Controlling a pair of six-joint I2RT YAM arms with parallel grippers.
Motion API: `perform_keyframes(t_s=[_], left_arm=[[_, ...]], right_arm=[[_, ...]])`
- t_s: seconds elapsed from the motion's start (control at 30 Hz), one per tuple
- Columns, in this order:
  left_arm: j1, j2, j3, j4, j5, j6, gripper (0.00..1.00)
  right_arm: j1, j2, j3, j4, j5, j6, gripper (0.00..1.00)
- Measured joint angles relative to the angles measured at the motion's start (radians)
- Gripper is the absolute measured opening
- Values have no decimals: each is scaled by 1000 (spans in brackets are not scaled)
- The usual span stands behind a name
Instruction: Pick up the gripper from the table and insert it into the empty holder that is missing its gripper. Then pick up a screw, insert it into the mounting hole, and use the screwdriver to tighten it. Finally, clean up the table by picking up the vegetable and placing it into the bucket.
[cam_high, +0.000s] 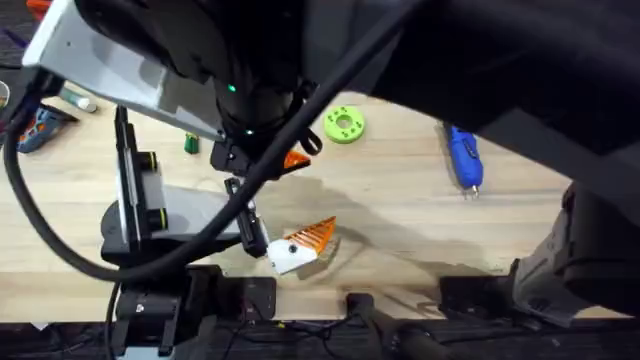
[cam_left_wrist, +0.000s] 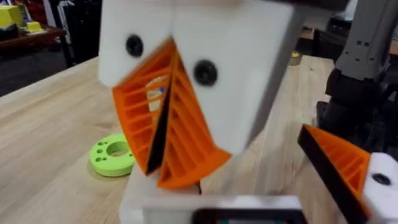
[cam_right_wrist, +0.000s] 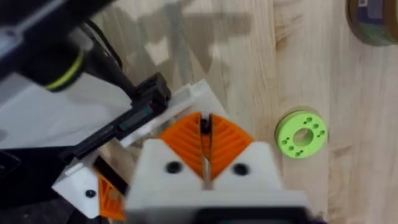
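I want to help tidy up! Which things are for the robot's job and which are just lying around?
For the job: blue screwdriver, brown bucket.
Just lying about: lime-green disc, colourful bits at the table's edge.

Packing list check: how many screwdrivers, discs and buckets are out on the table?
Screwdriver: 1
Disc: 1
Bucket: 1
Total: 3
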Motion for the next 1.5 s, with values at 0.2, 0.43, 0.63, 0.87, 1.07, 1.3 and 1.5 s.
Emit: perform_keyframes(t_s=[0.2,0.43,0.63,0.87,1.07,1.3,1.5], left_arm=[[1,0,0,-1,9,1,987],[1,0,0,-1,8,2,985],[1,0,0,-1,8,11,987],[1,0,0,-1,8,12,987],[1,0,0,-1,8,12,986],[1,0,0,-1,8,12,988],[1,0,0,-1,8,12,987]], right_arm=[[-9,0,6,-9,30,-12,851],[-15,-2,8,-11,30,-12,884],[-18,-22,8,-15,23,15,887],[-74,-128,8,-13,3,118,890],[-161,-210,7,-16,0,200,890],[-254,-281,-132,19,0,260,892],[-365,-423,-393,124,-3,328,892]])
